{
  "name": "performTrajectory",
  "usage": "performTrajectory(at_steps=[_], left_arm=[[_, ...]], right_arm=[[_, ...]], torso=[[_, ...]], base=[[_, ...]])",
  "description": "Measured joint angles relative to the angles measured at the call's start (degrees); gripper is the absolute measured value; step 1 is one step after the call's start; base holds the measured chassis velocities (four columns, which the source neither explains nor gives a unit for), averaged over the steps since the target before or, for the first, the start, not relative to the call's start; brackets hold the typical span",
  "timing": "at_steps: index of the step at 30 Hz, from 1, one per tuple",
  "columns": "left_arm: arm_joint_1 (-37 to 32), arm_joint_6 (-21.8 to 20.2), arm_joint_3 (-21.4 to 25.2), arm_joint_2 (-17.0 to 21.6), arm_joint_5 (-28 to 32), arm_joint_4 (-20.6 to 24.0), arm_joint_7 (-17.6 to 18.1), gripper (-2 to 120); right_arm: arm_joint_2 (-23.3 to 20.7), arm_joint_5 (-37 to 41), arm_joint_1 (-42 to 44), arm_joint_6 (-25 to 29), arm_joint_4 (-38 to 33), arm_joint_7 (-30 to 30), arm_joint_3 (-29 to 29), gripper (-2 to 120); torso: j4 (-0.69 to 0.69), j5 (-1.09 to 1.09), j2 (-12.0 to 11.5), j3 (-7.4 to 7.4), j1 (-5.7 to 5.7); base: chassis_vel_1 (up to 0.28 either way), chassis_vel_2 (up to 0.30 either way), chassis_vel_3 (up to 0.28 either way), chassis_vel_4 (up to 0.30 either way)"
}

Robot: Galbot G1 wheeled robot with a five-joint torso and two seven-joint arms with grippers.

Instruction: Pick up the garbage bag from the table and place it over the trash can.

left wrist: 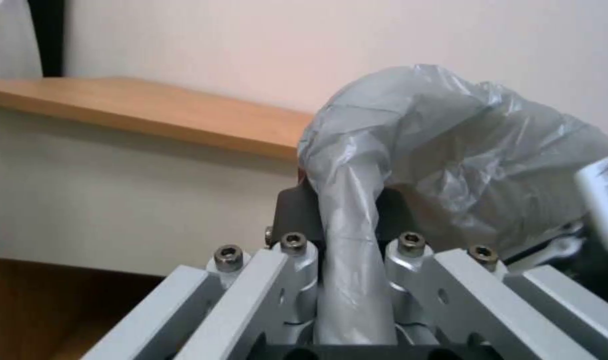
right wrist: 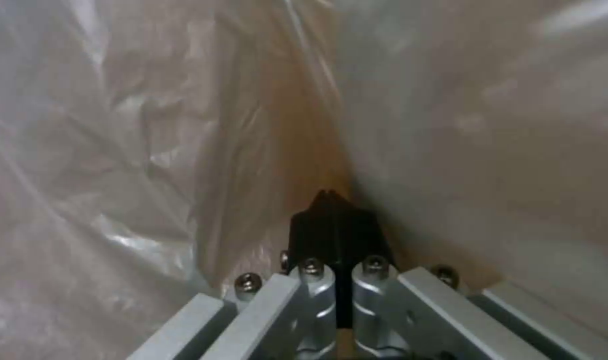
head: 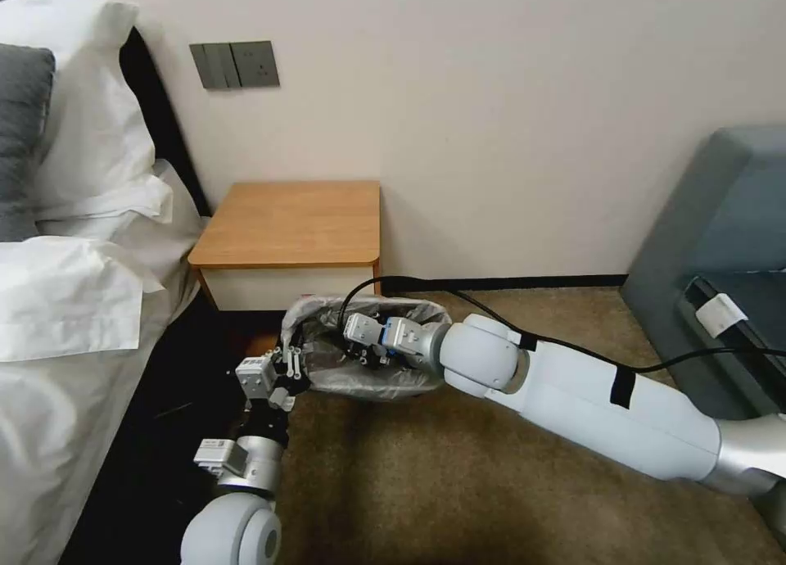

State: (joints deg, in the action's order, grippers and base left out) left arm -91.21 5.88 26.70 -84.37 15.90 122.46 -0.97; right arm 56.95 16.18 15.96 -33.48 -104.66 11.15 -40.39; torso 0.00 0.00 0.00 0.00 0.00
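Grey crinkled film of the garbage bag (left wrist: 451, 150) is pinched in our left hand (head: 288, 367) at the left rim of the trash can (head: 368, 385); inside the bag our right hand (head: 360, 350) is fully closed, empty; beyond stands the bare bench (head: 291, 221).

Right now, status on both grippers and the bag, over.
Left gripper shut on garbage bag rim, beside the trash can. Right gripper shut, down inside the bag. Bag draped over can mouth. Table behind. No obstruction seen.
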Motion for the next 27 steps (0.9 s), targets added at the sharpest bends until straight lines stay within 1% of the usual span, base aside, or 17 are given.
performTrajectory(at_steps=[5,10,16,24,27], left_arm=[[0.2,-0.1,-0.1,0.0,0.3,0.8,0.0,8],[0.2,-0.1,-0.1,0.0,0.6,1.0,-0.1,8],[0.3,-0.6,-0.1,-0.1,2.1,1.7,-0.1,8],[0.1,-1.1,0.3,-0.2,3.5,2.2,0.0,8],[0.1,-1.1,0.5,-0.2,3.5,2.1,0.0,8]], right_arm=[[0.5,-1.7,-1.1,-0.7,1.6,-1.8,-1.9,0],[0.6,-3.4,-2.6,-1.5,2.5,-1.2,-3.0,0],[1.1,-1.9,-3.6,-3.8,3.5,-0.9,-3.6,0],[1.0,-1.7,-4.0,-4.6,3.9,0.0,-3.6,0],[0.9,0.3,-4.0,-4.5,3.2,-1.3,-3.2,0]], torso=[[0.0,0.0,0.0,0.0,0.0],[0.0,0.0,0.0,0.0,0.0],[0.0,0.0,0.0,0.0,0.0],[0.0,0.0,0.0,0.0,0.0],[0.0,0.0,0.0,0.0,0.0]], base=[[0.0,0.0,0.0,0.0],[0.0,0.0,0.0,0.0],[0.0,0.0,0.0,0.0],[0.0,0.0,0.0,0.0],[0.0,0.0,0.0,0.0]])
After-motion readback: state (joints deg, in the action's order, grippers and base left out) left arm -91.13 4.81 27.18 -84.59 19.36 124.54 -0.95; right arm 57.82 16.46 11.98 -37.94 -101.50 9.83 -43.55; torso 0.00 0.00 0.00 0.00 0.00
